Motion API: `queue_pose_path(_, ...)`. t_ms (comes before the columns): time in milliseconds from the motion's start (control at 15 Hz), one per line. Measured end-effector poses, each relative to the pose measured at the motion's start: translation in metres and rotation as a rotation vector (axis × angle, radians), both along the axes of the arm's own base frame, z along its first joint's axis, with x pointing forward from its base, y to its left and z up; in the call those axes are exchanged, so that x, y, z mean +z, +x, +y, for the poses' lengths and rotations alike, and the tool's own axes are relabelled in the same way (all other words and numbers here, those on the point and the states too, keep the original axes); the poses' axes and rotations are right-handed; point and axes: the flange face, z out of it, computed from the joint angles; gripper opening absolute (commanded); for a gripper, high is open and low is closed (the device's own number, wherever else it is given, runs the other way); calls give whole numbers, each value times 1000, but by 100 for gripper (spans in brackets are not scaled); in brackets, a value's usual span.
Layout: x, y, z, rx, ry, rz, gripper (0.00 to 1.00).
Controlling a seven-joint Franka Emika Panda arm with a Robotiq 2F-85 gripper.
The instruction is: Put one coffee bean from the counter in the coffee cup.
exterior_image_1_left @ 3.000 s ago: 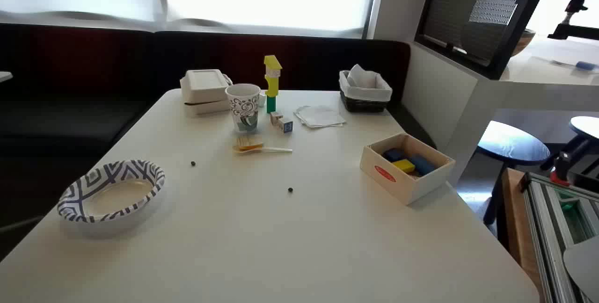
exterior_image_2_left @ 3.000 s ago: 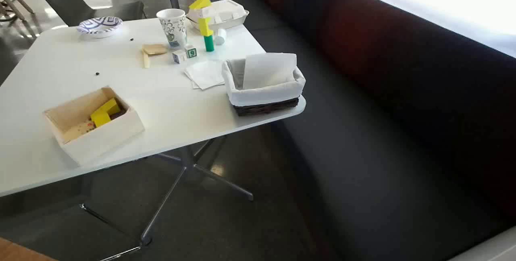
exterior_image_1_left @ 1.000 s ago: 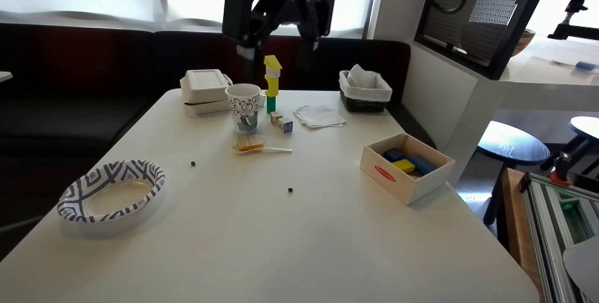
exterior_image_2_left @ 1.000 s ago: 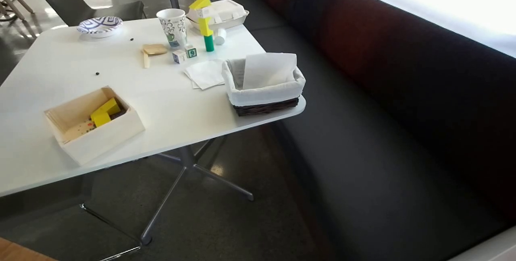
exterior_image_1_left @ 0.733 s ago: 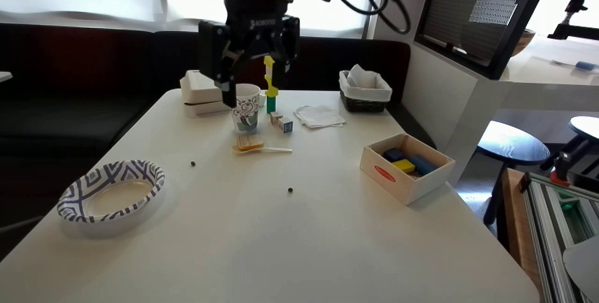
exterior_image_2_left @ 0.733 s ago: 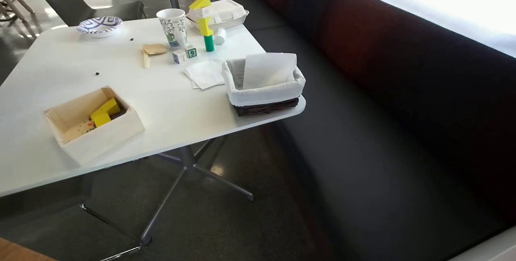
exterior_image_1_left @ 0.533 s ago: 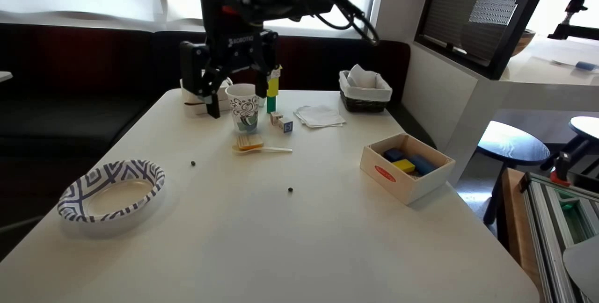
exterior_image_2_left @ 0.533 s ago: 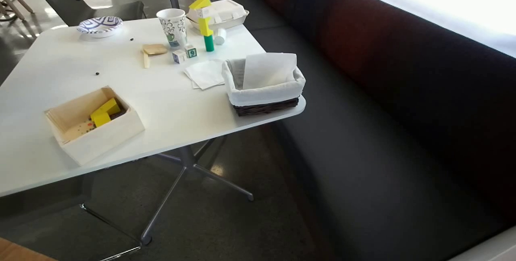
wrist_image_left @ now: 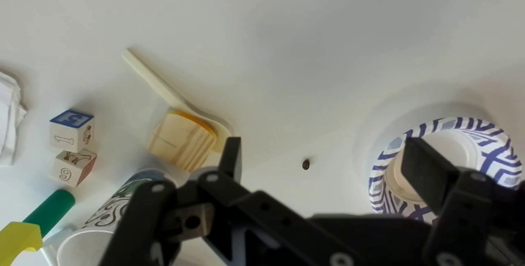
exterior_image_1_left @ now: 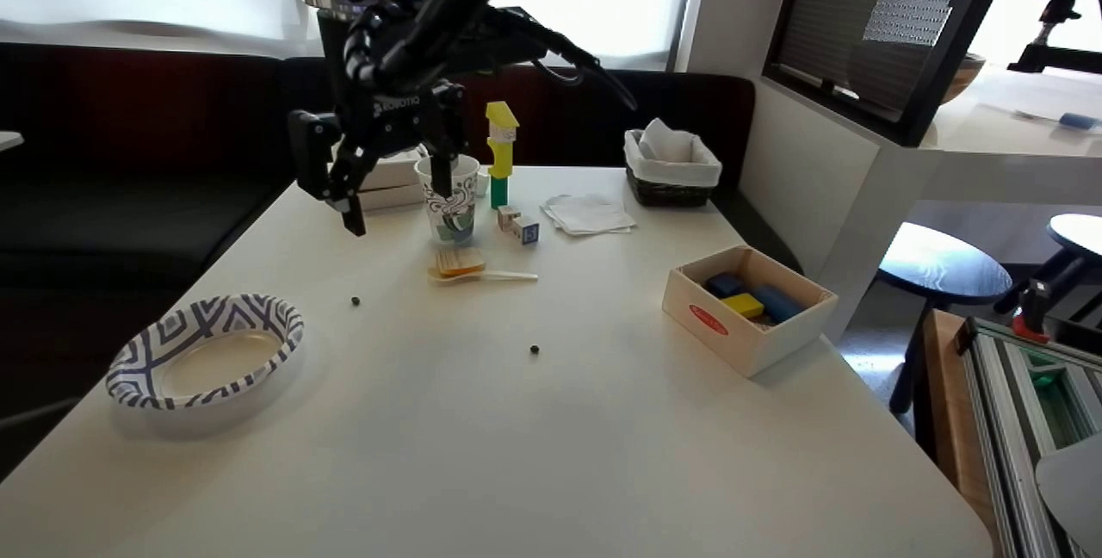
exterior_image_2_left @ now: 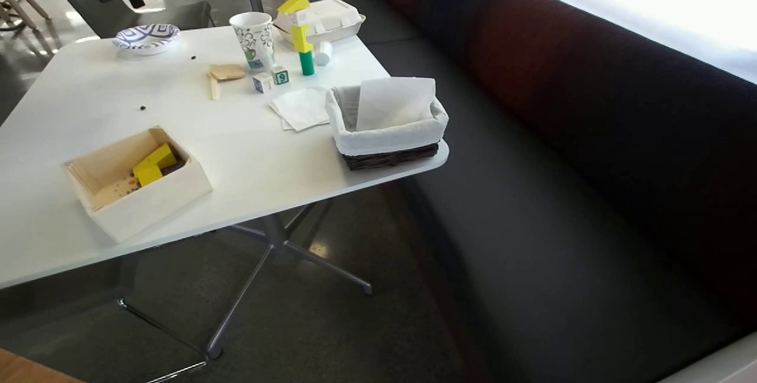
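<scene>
Two dark coffee beans lie apart on the white counter [exterior_image_1_left: 551, 455]. One bean [exterior_image_1_left: 355, 301] is near the bowl. The other bean [exterior_image_1_left: 535, 350] is nearer the middle. Both show in both exterior views [exterior_image_2_left: 193, 57]. In the wrist view a single bean [wrist_image_left: 306, 164] lies between the open jaws, on the counter beyond the fingertips. My gripper [exterior_image_1_left: 399, 205] is wide open, empty and held above the counter; it also shows in the wrist view [wrist_image_left: 322, 145]. The white printed coffee cup [exterior_image_1_left: 452, 218] stands upright behind it, partly covered by a finger.
A patterned bowl [exterior_image_1_left: 207, 351] sits beside the bean. A spoon [exterior_image_1_left: 508, 275] with a wooden piece lies before the cup. Letter blocks [exterior_image_1_left: 525, 231], a block tower [exterior_image_1_left: 499, 149] and a food box [exterior_image_2_left: 325, 19] stand near the cup. A wooden box [exterior_image_1_left: 749, 308] and basket [exterior_image_1_left: 671, 166] stand elsewhere.
My gripper has come into view from above and moved down and to the left in an exterior view, past the cup toward the bean by the bowl. It stays open. The counter objects have not moved.
</scene>
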Motion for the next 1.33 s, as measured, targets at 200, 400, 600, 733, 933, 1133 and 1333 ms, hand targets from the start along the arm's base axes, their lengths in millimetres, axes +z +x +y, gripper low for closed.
queue_pose_path(200, 2, 0, 0, 0, 0, -3, 100)
queue_pose_path(400, 2, 0, 0, 0, 0, -3, 100)
queue_pose_path(600, -1, 4, -4, -11, 0, -2, 100)
queue_pose_path(733, -8, 10, -7, -18, -2, 3, 100)
queue_pose_path(933, -27, 23, -9, -28, 13, 22, 100)
queue_pose_path(1133, -48, 39, -6, -27, 43, 43, 100)
queue_pose_path(1333, -66, 56, -5, -38, 67, 50, 100)
